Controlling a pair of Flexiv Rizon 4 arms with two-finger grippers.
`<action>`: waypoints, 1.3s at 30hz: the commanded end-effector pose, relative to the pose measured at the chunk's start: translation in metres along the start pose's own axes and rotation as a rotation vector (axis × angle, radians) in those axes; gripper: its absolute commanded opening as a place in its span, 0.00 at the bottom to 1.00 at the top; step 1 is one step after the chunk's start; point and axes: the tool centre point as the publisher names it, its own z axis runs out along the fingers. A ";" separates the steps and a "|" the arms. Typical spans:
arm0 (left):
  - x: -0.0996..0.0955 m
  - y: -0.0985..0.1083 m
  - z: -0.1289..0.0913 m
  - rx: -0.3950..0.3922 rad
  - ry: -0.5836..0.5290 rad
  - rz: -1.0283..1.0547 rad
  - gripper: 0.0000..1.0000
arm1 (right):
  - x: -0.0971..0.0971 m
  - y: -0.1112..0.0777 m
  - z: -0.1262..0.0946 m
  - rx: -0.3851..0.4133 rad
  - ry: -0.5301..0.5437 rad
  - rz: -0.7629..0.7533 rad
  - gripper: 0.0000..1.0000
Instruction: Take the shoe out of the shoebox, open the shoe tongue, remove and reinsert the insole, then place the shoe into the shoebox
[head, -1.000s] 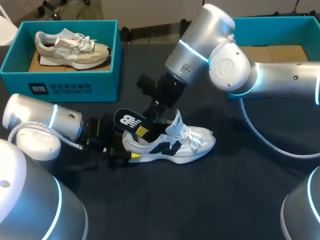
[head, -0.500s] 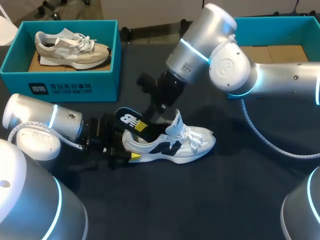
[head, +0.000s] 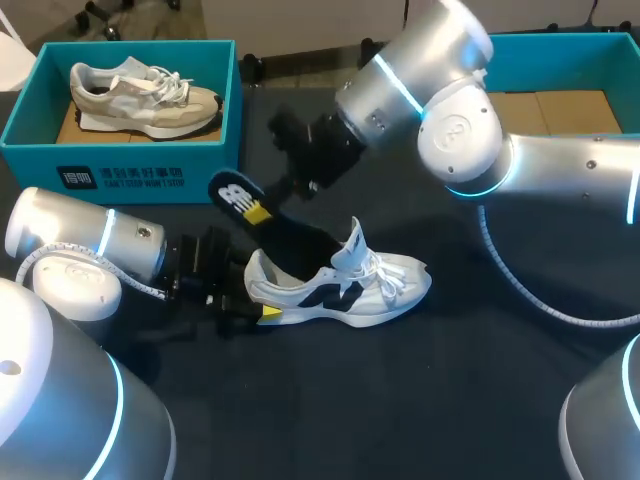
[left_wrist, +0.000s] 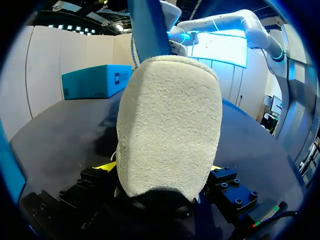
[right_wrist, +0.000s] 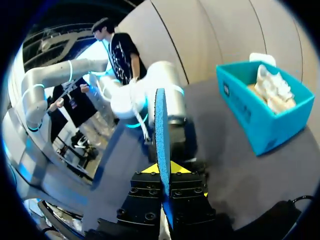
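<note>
Hoisted the insole (head: 290, 240) up and leftward since a second ago, right gripper (head: 260, 212) clenched on its edge, front end dipped into the opening of the white shoe (head: 350, 285). Stood upright on the table (head: 450, 400) near the teal shoebox (head: 120, 160), heel grasped between the left gripper (head: 255, 292) fingers.

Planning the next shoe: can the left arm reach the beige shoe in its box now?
Probably not yet: the left claw grips the white shoe, though the box holding the beige shoe stands open.
</note>
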 end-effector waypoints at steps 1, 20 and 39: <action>-0.002 0.002 0.004 -0.004 -0.001 -0.001 0.00 | 0.004 0.010 0.000 -0.083 -0.035 -0.020 0.00; -0.002 0.002 0.004 -0.004 -0.001 -0.001 0.00 | 0.006 0.044 -0.015 -0.326 -0.124 -0.052 0.00; -0.002 0.002 0.004 -0.004 -0.001 -0.001 0.00 | 0.019 0.058 -0.048 -0.370 -0.074 -0.001 0.00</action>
